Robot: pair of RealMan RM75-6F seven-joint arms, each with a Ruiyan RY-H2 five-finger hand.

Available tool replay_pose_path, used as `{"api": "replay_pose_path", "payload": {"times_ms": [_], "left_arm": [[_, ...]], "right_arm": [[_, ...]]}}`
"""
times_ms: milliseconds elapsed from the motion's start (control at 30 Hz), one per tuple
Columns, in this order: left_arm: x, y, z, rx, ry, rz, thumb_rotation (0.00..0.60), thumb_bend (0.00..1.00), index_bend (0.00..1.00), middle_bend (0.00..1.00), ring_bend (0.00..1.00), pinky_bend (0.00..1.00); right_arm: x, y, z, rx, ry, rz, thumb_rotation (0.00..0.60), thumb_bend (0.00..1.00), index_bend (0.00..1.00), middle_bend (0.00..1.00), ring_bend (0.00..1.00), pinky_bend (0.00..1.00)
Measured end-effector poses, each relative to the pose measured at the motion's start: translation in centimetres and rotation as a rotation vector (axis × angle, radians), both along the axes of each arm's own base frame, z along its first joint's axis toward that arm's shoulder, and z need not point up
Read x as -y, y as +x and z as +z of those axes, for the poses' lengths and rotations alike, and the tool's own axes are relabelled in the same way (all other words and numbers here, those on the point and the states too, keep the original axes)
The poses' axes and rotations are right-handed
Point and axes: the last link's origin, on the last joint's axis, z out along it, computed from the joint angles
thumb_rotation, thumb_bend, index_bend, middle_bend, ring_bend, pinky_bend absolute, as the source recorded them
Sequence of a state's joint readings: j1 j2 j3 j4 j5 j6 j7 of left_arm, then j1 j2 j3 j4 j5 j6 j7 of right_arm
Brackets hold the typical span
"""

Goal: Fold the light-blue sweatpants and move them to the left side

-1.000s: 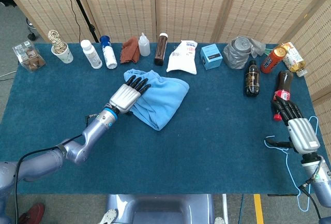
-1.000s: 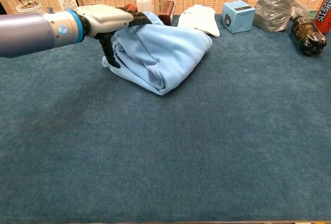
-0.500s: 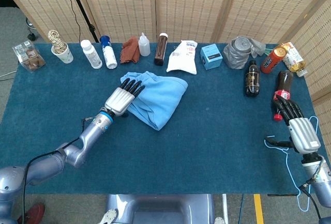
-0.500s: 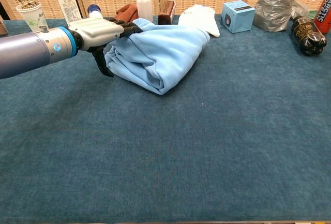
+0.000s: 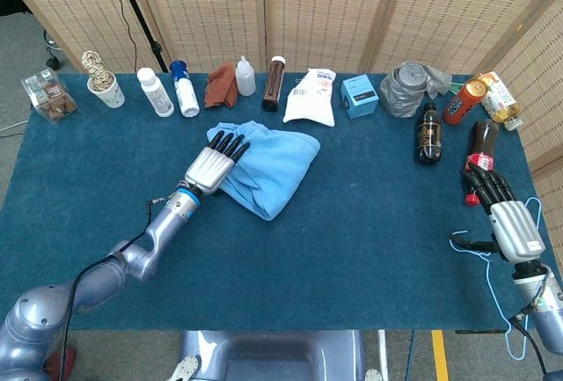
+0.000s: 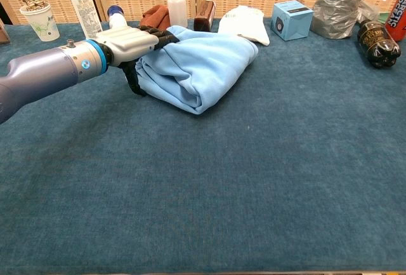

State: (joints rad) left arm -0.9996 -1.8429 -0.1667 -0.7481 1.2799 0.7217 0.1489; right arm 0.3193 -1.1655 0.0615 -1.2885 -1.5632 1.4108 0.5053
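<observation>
Two hands are in view at the blue-covered table (image 5: 369,240), and only the left hand (image 5: 211,164) has shifted since a second ago: it has come down a little toward the table, and the light-blue sweatpants (image 5: 268,165) have stayed in place, their right edge lying about as close to the white pouch (image 5: 310,97) as before. The left hand grasps the sweatpants at their left edge, black fingers laid flat over the top of the cloth in the head view and the thumb hooked down beside the fold in the chest view (image 6: 130,40). The sweatpants (image 6: 196,65) lie in a folded, rounded bundle, layered edges showing along the near side, just in front of the brown cloth (image 5: 221,84) and the dark bottle (image 5: 274,84) in the back row. The right hand (image 5: 497,201) has not moved; it rests at the table's right edge, just below a cola bottle (image 5: 481,142), fingers open near the bottle's red cap (image 5: 476,166), not gripping it.
</observation>
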Motion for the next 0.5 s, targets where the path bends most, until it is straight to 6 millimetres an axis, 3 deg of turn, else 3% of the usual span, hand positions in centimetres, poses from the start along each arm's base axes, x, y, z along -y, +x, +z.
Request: {"api": "replay_pose_path", "payload": {"times_ms": [100, 200, 267, 367, 500], "left_arm": [[-0.09, 0.10, -0.22, -0.026, 0.010, -0.008, 0.600, 0.29, 0.00, 0.00, 0.00, 0.01], [-0.04, 0.22, -0.62, -0.055, 0.030, -0.024, 0.600, 0.38, 0.00, 0.00, 0.00, 0.08], [0.00, 0.34, -0.88, -0.057, 0.044, -0.029, 0.600, 0.50, 0.03, 0.01, 0.05, 0.16], [-0.03, 0.61, -0.90, -0.050, 0.072, -0.042, 0.600, 0.70, 0.20, 0.11, 0.19, 0.26], [-0.16, 0.82, -0.72, -0.047, 0.126, -0.072, 0.600, 0.72, 0.43, 0.32, 0.39, 0.43]], "right_arm": [[-0.03, 0.04, 0.08, 0.001, -0.002, 0.002, 0.600, 0.00, 0.00, 0.00, 0.00, 0.00], [-0.13, 0.13, 0.17, 0.006, -0.002, 0.006, 0.600, 0.00, 0.00, 0.00, 0.00, 0.00], [-0.19, 0.18, 0.22, 0.007, -0.003, 0.009, 0.600, 0.00, 0.00, 0.00, 0.00, 0.00], [-0.28, 0.27, 0.24, 0.016, 0.002, 0.012, 0.600, 0.00, 0.00, 0.00, 0.00, 0.00], [-0.37, 0.36, 0.32, 0.028, 0.014, 0.018, 0.600, 0.00, 0.00, 0.00, 0.00, 0.00]]}}
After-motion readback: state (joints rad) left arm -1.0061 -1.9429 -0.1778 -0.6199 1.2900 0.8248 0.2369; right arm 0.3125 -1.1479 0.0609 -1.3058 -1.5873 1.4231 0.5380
